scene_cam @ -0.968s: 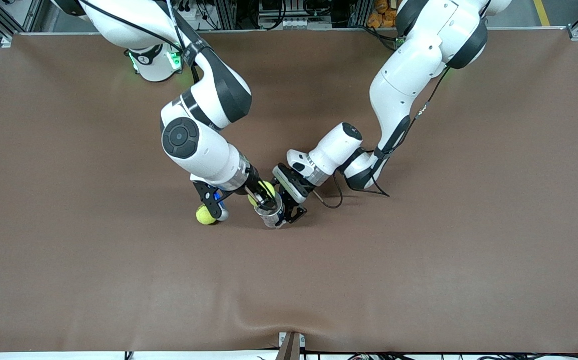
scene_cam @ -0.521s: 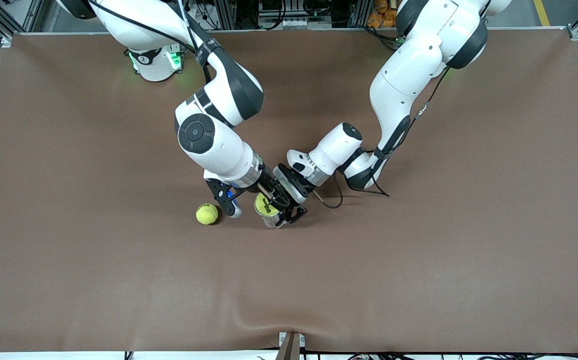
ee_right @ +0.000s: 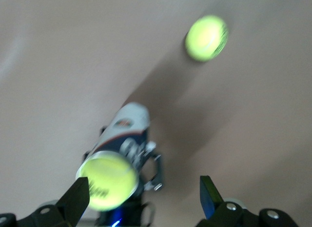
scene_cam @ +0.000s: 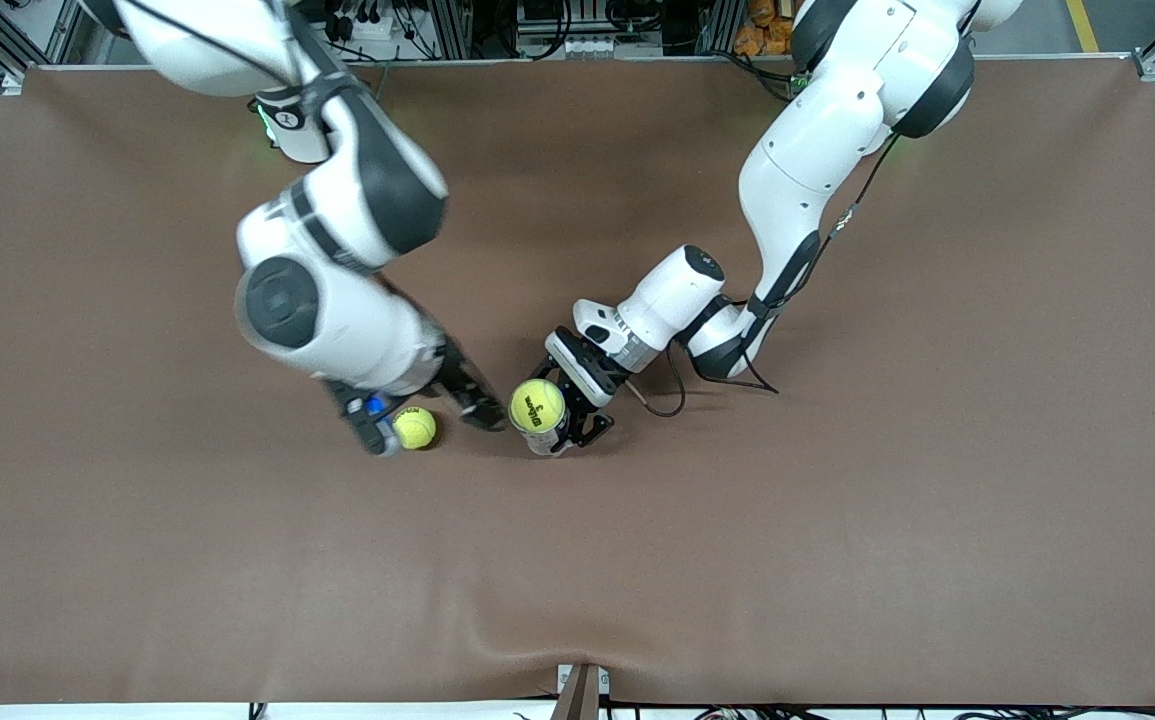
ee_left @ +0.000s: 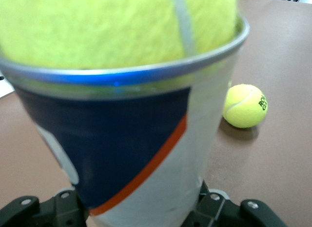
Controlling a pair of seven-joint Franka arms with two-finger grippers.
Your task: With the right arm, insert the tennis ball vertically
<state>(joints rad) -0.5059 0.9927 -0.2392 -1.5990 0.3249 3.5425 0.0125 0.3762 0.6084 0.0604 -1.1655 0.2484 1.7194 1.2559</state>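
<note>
A blue, white and orange ball can (scene_cam: 549, 436) stands on the brown table, and my left gripper (scene_cam: 565, 428) is shut round its lower part. A yellow tennis ball (scene_cam: 537, 405) sits in the can's mouth and sticks out above the rim. The left wrist view shows the can (ee_left: 146, 154) with this ball (ee_left: 112, 27) on top and my left gripper (ee_left: 141, 216) below. My right gripper (scene_cam: 427, 418) is open and empty, up over a second tennis ball (scene_cam: 414, 428) beside the can. In the right wrist view my right gripper (ee_right: 141, 197) is open above the can's ball (ee_right: 109, 182).
The second tennis ball lies loose on the table toward the right arm's end from the can, and it also shows in the left wrist view (ee_left: 245, 106) and the right wrist view (ee_right: 206, 37). A thin cable (scene_cam: 672, 385) trails on the table beside the left arm's wrist.
My right gripper let go of the tennis ball in the can's mouth, opened, and swung away toward the right arm's end, over the loose ball. The left arm has not moved.
</note>
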